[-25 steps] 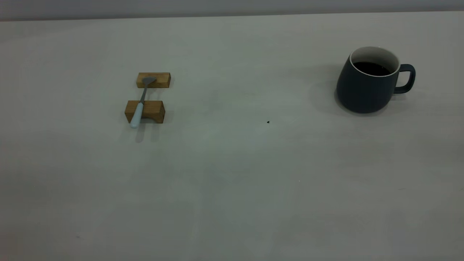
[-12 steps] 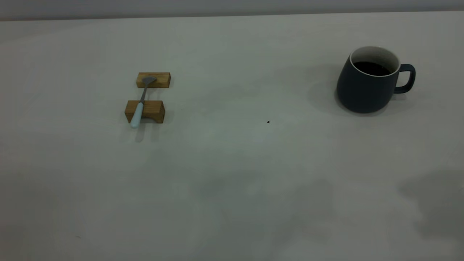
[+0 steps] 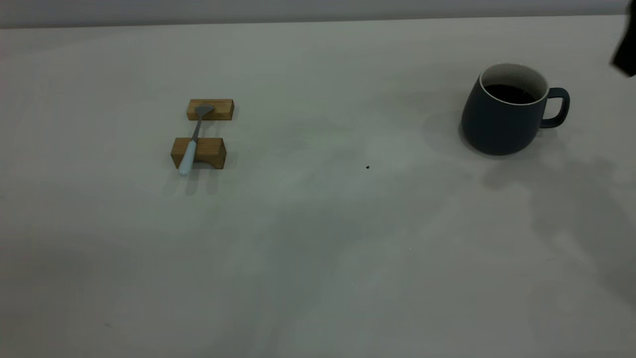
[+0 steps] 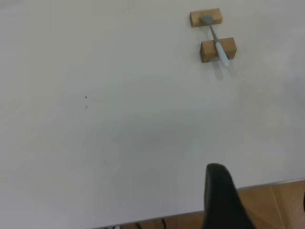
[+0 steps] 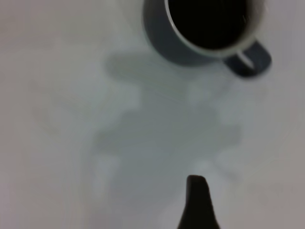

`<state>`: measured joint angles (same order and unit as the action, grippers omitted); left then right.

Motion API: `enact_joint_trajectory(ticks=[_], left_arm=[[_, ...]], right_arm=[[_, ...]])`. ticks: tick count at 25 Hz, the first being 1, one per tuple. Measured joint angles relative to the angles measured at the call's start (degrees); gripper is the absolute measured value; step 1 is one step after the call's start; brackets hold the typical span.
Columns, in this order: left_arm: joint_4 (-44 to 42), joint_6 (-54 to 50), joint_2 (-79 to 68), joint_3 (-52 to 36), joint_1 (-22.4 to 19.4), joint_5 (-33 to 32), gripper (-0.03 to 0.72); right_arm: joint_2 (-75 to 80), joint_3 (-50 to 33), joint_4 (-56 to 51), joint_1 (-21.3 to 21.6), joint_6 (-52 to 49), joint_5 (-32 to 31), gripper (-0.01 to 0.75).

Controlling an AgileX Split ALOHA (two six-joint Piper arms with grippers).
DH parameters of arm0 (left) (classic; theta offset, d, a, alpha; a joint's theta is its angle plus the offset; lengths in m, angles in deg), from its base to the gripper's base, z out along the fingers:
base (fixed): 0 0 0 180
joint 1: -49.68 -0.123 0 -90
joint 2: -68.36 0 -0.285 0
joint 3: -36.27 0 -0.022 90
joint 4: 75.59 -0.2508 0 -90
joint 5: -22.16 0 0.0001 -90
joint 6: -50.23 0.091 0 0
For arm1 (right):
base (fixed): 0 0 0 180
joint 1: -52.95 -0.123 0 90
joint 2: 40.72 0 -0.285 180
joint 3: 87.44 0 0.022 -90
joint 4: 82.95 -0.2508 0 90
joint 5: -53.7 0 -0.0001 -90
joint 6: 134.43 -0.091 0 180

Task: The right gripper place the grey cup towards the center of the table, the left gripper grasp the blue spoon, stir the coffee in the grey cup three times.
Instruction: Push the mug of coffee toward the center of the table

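The grey cup (image 3: 499, 122) stands at the table's (image 3: 318, 238) far right, handle pointing right, with dark coffee (image 3: 509, 93) inside. In the right wrist view the cup (image 5: 171, 43) lies ahead of my right gripper (image 5: 252, 191), well apart from it; one dark finger (image 5: 196, 200) shows with bare table beside it, so the gripper is open. The blue spoon (image 3: 191, 144) rests across two wooden blocks (image 3: 198, 153) at left. My left gripper (image 4: 262, 191) is open and far from the spoon (image 4: 218, 43), near the table's edge, one finger (image 4: 220, 200) in view.
A dark part of the right arm (image 3: 625, 49) shows at the exterior view's upper right edge. Its shadow (image 3: 571, 199) lies on the table in front of the cup. A tiny dark speck (image 3: 367, 167) marks the middle. Wooden floor (image 4: 276, 205) shows past the table's edge.
The right arm's shadow has slid across the table up to the cup, and a dark part of that arm has come into view at the upper right. Cup and spoon have not moved.
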<state>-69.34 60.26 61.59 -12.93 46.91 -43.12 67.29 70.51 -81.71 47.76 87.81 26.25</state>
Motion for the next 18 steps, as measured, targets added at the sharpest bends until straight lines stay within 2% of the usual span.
enact_joint_trajectory(ticks=[6,12,18], left_arm=[[0.0,0.0,0.0,0.0,0.0,0.0,0.478],[0.0,0.0,0.0,0.0,0.0,0.0,0.478],[0.0,0.0,0.0,0.0,0.0,0.0,0.478]], right_arm=[[12.7,7.6,-1.2,1.2,20.5,6.2,0.578],[20.3,10.9,-8.1,4.8,35.7,10.6,0.577],[25.9,12.6,-16.8,6.3,46.9,14.0,0.568]])
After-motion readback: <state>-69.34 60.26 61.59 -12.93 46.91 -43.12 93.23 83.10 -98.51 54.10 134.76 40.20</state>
